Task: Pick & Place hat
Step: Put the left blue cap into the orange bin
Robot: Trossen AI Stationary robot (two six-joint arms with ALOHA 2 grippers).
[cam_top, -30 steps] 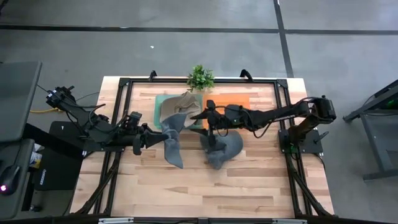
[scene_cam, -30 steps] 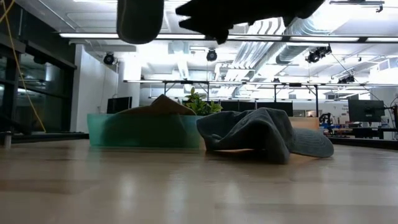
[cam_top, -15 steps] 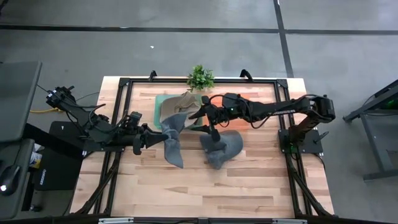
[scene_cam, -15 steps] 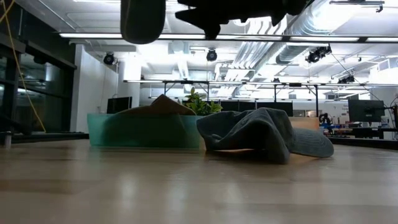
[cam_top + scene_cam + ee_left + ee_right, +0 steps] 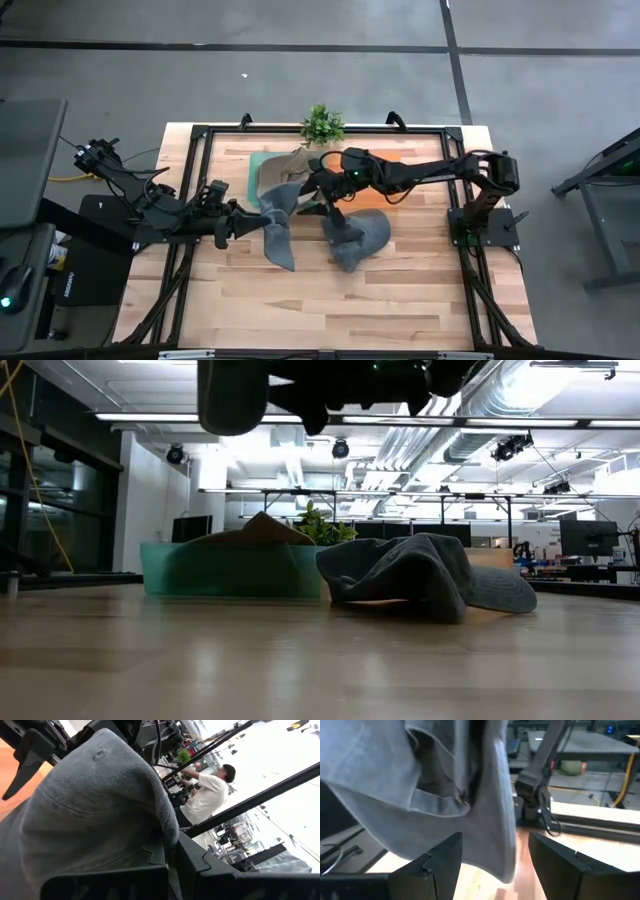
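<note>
My left gripper (image 5: pixel 243 222) is shut on a grey hat (image 5: pixel 273 226), which is held in the air over the table's middle; its lower end (image 5: pixel 232 398) shows at the top of the low view. My right gripper (image 5: pixel 314 196) is open just right of that hat. In the right wrist view the hat's cloth (image 5: pixel 445 780) hangs just ahead of its spread fingers (image 5: pixel 495 865), and no touch shows. A second grey hat (image 5: pixel 356 240) lies crumpled on the table (image 5: pixel 430 575). A tan hat (image 5: pixel 290 165) lies in a teal bin (image 5: pixel 262 172). My left gripper holds the grey hat by the side facing the table's left (image 5: pixel 256 222), coming in level from that side. In the left wrist view the cloth (image 5: pixel 100 810) bulges over the fingers and hides the place of contact. The hat is lifted clear and hangs slack.
An orange bin stands right of the teal bin (image 5: pixel 235 568), under the right arm. A small potted plant (image 5: pixel 322 125) stands at the far edge. Bare wood runs along the near half of the table (image 5: pixel 300 305). A person shows far off in the left wrist view.
My right gripper has moved a little toward the table's left. The held hat and the hat on the table have kept their places.
</note>
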